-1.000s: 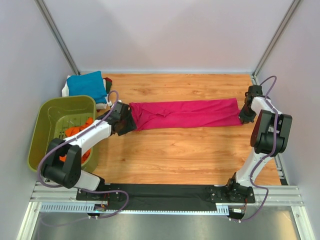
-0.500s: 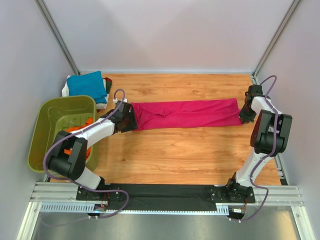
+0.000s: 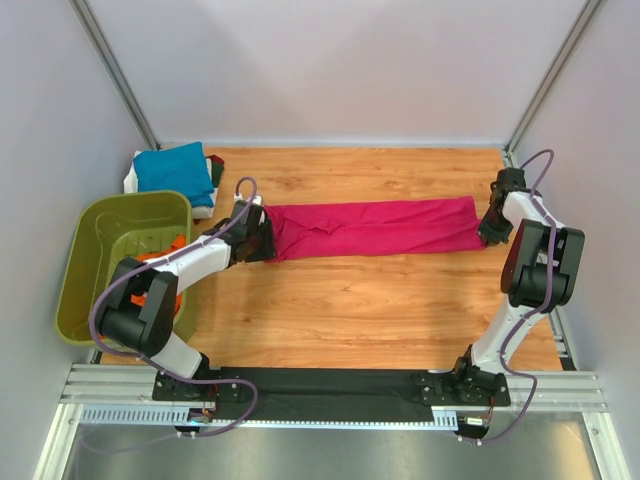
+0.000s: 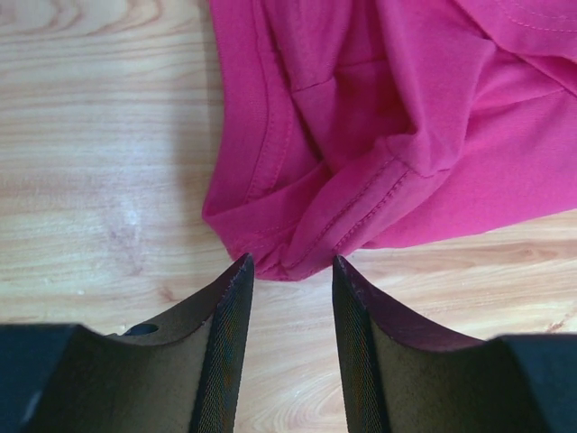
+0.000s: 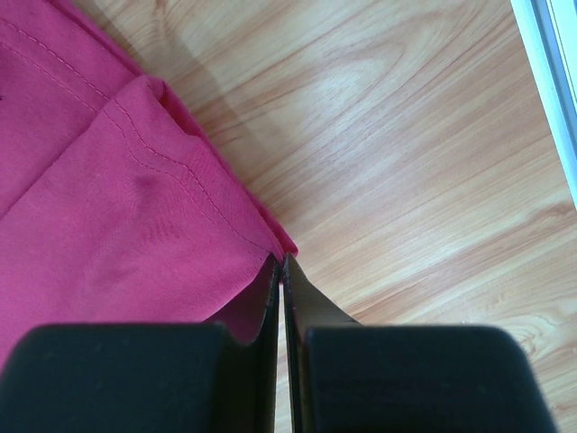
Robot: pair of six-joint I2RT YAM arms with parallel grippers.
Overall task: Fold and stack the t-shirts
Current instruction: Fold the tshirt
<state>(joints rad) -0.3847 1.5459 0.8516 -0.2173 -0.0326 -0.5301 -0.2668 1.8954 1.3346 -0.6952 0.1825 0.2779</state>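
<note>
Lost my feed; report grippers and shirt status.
Left gripper open at bunched end of magenta t-shirt. Right gripper shut on far corner. Nothing lying on shirt.

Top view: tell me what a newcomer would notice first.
A pink shirt lies stretched in a long band across the middle of the table, the right claw pinching its right corner and the left claw open at its left end. At the left edge sits a green basket with orange shirts inside, and a folded blue shirt lies behind it.
</note>
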